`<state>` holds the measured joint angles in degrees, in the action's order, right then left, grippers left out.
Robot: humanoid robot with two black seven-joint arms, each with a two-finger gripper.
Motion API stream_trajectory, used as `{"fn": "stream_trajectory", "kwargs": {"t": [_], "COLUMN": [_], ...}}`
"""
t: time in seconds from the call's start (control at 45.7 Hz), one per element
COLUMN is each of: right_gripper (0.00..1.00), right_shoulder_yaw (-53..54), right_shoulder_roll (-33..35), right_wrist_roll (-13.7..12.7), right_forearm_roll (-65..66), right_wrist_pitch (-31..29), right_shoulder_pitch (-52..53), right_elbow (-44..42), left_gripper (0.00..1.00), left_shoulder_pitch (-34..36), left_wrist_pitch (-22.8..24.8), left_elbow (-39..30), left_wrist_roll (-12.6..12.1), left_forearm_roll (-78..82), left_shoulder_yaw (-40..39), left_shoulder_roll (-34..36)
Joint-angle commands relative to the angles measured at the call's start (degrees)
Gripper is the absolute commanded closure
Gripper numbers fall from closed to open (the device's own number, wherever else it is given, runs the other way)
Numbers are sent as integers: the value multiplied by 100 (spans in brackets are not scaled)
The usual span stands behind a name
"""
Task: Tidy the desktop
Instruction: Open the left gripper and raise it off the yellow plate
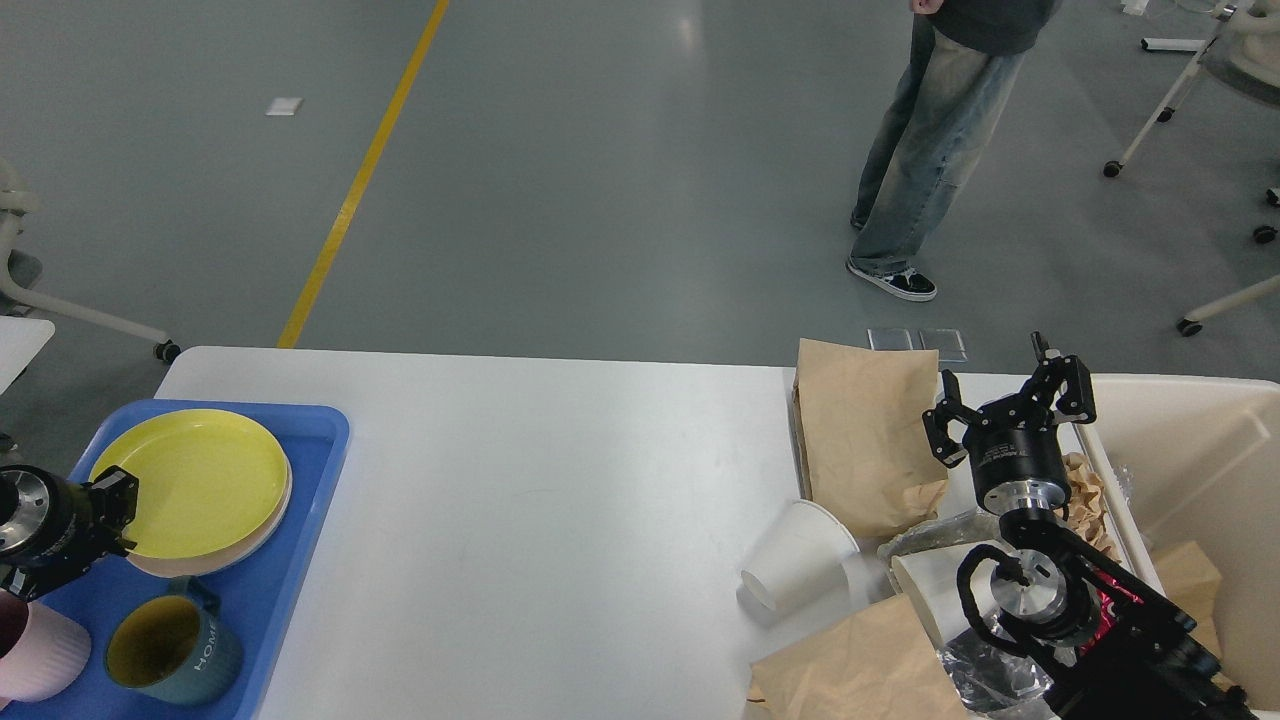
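The white desktop (550,480) spans the view. At its left a blue tray (300,540) holds a yellow plate (200,480) that lies on a pink plate (265,535). My left gripper (112,512) is at the yellow plate's left rim and looks shut on it. At the right lie a brown paper bag (865,430), a tipped white paper cup (795,555), a second brown bag (860,665) and crumpled wrappers (925,535). My right gripper (1010,400) is open and empty, raised above this litter beside the bin.
A green mug (175,650) and a pink mug (35,655) stand in the tray's near part. A cream-beige bin (1200,440) with brown paper inside sits at the far right. A person (930,150) stands beyond the table.
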<state>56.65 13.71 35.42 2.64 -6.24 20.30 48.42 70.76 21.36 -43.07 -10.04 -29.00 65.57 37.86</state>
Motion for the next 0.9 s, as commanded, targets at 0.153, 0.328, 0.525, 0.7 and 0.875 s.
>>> {"fn": "stream_trajectory", "kwargs": {"t": [0.153,0.328,0.525,0.7,0.875], "right_gripper": [0,0,0,0,0], "right_shoulder_yaw": [-5,-5,-5,3,3], "right_shoulder_roll": [0,0,0,0,0], "right_wrist_roll": [0,0,0,0,0], "right_forearm_roll": [0,0,0,0,0], "right_wrist_pitch": [0,0,0,0,0], "right_shoulder_pitch": [0,0,0,0,0], "right_elbow": [0,0,0,0,0], "left_gripper": [20,18,18,27,23], "left_shoulder_pitch": [0,8,8,17,17], "left_wrist_pitch": [-466,-475,-484,-484,-484], "left_elbow": [17,17,0,-62,-62], "left_wrist_roll": [10,10,10,2,2], "left_forearm_roll": [8,8,8,-9,0], "left_shoulder_yaw": [0,0,-9,-149,-158], "left_shoulder_roll": [-6,-6,-24,-50,-41]}}
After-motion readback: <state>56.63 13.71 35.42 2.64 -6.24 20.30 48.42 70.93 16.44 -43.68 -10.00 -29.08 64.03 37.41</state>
